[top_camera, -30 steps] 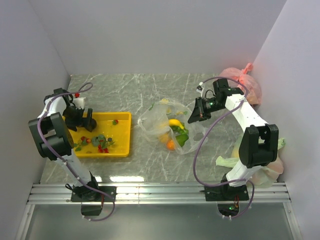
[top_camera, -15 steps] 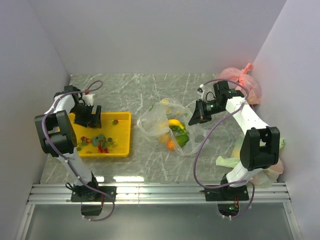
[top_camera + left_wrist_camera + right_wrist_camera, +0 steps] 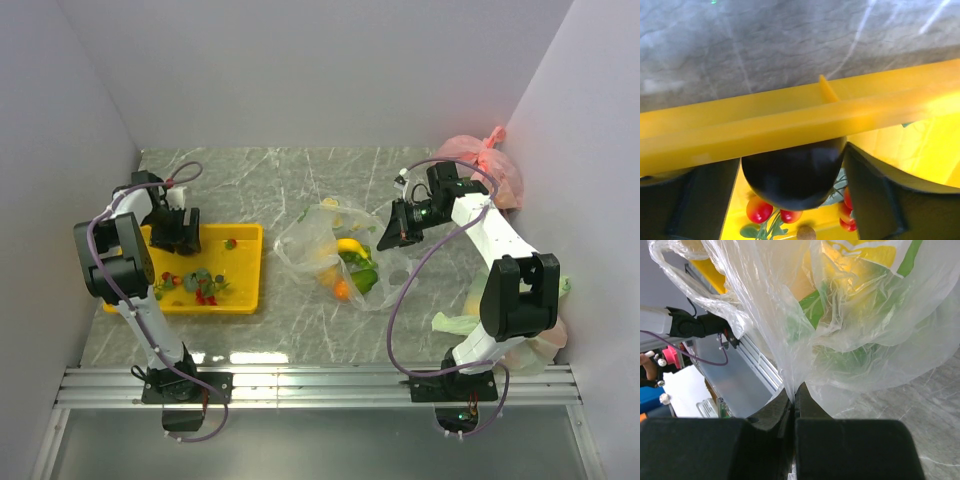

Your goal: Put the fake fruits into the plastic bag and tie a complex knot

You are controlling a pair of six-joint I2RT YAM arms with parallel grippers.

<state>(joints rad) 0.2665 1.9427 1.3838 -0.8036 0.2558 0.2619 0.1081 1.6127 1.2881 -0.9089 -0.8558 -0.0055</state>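
Note:
The plastic bag [image 3: 318,240] lies mid-table with a yellow banana [image 3: 350,245], an orange [image 3: 341,290] and a green fruit [image 3: 364,277] inside. My right gripper [image 3: 386,236] is shut on the bag's film [image 3: 790,340] at its right edge. My left gripper [image 3: 176,232] is low in the far left corner of the yellow tray [image 3: 246,272]. In the left wrist view a dark round fruit [image 3: 795,172] fills the gap between its wide-set fingers [image 3: 875,200] and touches both. Red berries [image 3: 206,296] and green leaves [image 3: 200,278] lie loose in the tray.
A pink knotted bag [image 3: 482,165] sits in the far right corner. Pale green bags [image 3: 525,335] lie beside the right arm's base. The tray's far rim [image 3: 790,125] crosses the left wrist view just above the dark fruit. Walls close in on three sides.
My left gripper has moved down to the tray's far left corner and its jaws have narrowed slightly around the dark fruit. The right gripper has barely shifted, still pinching the bag.

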